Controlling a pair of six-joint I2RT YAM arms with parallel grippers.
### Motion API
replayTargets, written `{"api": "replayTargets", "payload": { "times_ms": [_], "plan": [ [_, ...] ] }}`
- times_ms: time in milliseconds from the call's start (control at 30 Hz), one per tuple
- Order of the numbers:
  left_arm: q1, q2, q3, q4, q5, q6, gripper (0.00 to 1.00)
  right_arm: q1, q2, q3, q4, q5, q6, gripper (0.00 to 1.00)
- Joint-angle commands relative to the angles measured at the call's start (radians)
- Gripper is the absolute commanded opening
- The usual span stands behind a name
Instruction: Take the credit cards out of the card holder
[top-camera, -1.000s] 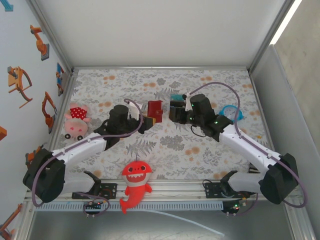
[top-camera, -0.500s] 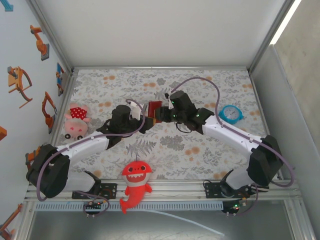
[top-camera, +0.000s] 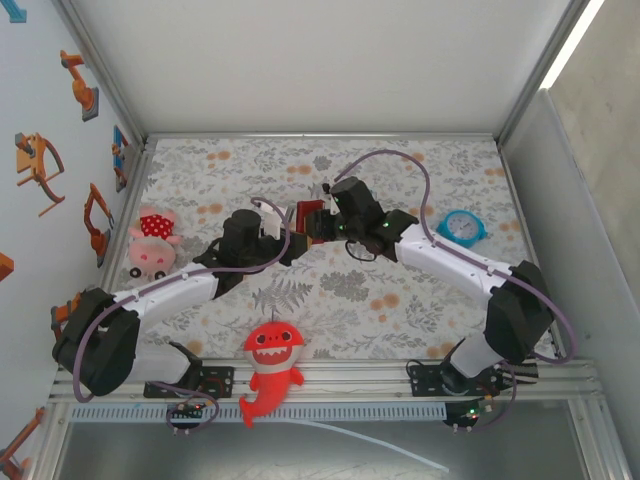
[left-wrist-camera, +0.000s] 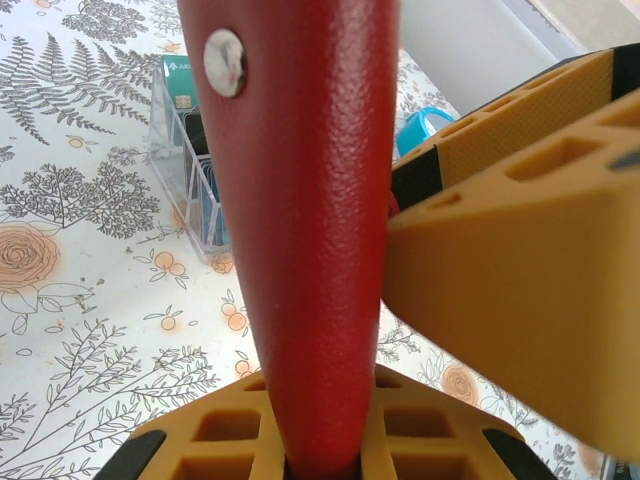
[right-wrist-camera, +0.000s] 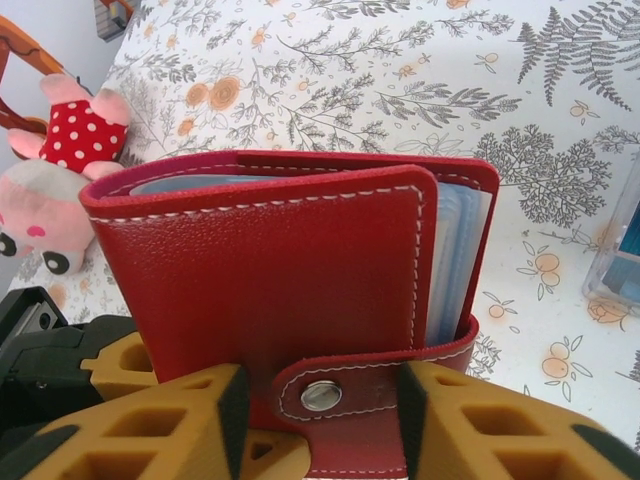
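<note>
The card holder is clamped in the left pincer, its strap tab straddled by the parted right pincer, to be unsnapped next.

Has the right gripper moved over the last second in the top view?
Yes. The right gripper has swung left, away from the blue clock, and now sits at the card holder.
</note>
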Motion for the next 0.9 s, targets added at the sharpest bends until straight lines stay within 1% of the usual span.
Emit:
{"api": "replayTargets", "payload": {
  "times_ms": [0, 133, 300, 467, 867],
  "plan": [
    [-0.008, -0.012, 0.019, 0.057, 0.011, -0.009, 0.00, 0.006, 0.017, 0.028, -0.017, 0.031, 0.009, 0.35],
    [-0.007, -0.022, 0.015, 0.055, 0.008, -0.008, 0.00, 0.006, 0.014, 0.022, -0.031, 0.055, 0.010, 0.28],
    [-0.008, -0.040, 0.007, 0.053, -0.015, -0.010, 0.00, 0.005, 0.002, 0.009, -0.038, 0.081, 0.005, 0.22],
    [-0.007, -0.048, 0.002, 0.055, -0.020, -0.016, 0.00, 0.006, -0.003, -0.004, -0.031, 0.074, 0.004, 0.16],
    [-0.008, -0.041, -0.002, 0.070, -0.024, -0.028, 0.00, 0.005, -0.010, -0.011, -0.013, 0.058, 0.000, 0.11]
  ]
}}
